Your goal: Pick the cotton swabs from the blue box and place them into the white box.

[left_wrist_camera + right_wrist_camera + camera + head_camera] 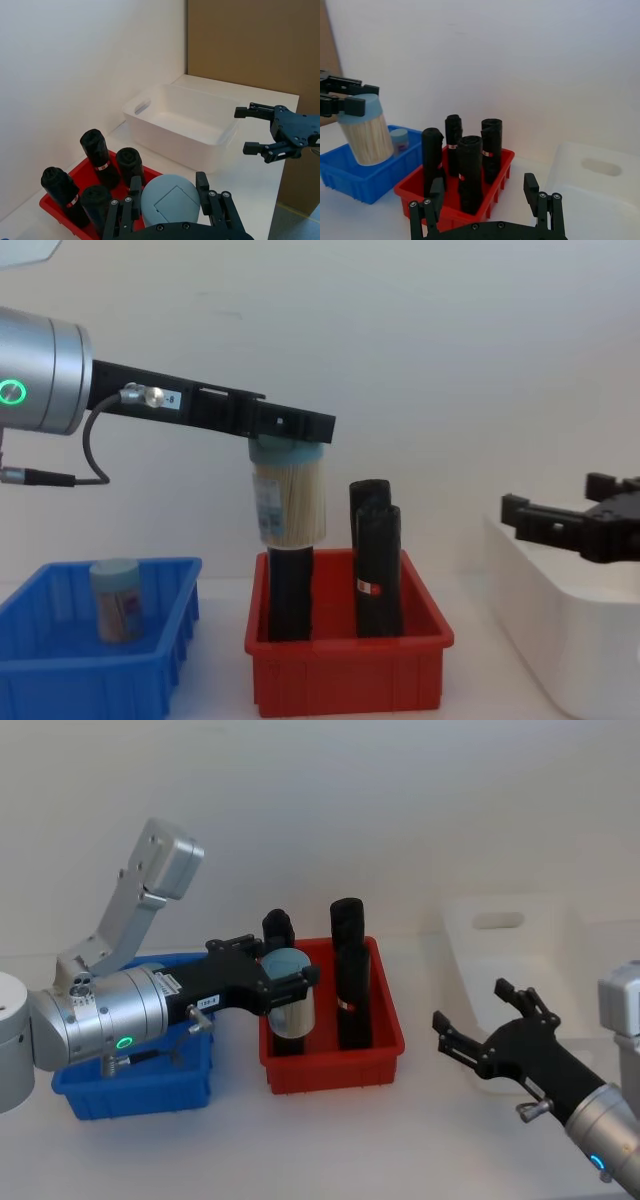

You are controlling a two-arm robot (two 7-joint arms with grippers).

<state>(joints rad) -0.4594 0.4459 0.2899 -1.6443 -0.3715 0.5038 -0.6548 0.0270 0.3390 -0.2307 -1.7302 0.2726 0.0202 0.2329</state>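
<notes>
Above the red bin [330, 1072], on its left side, the left gripper [285, 982] hangs with a jar of cotton swabs [288, 502] clamped between its fingers, gripped at the pale blue lid; the jar hangs upright and clear of the bin, with its base just above the top of one of the tall black blocks [347, 970] standing inside. So this is the carry, by my reading: one jar is out of the blue box [130, 1092], which sits just left of the red bin, and a second jar [115, 598] waits upright in it; the white box [462, 935] stands to the red bin's right, nothing in it that I can make out. Right of the red bin, near the white box, the right gripper [470, 1003] hovers with its fingers spread apart and holding nothing. What comes next, I'd say, is a sideways run right across the red bin, high enough to clear those black tops; then either a lowering into the white box or a pass to the open right gripper; I cannot tell which is planned.
</notes>
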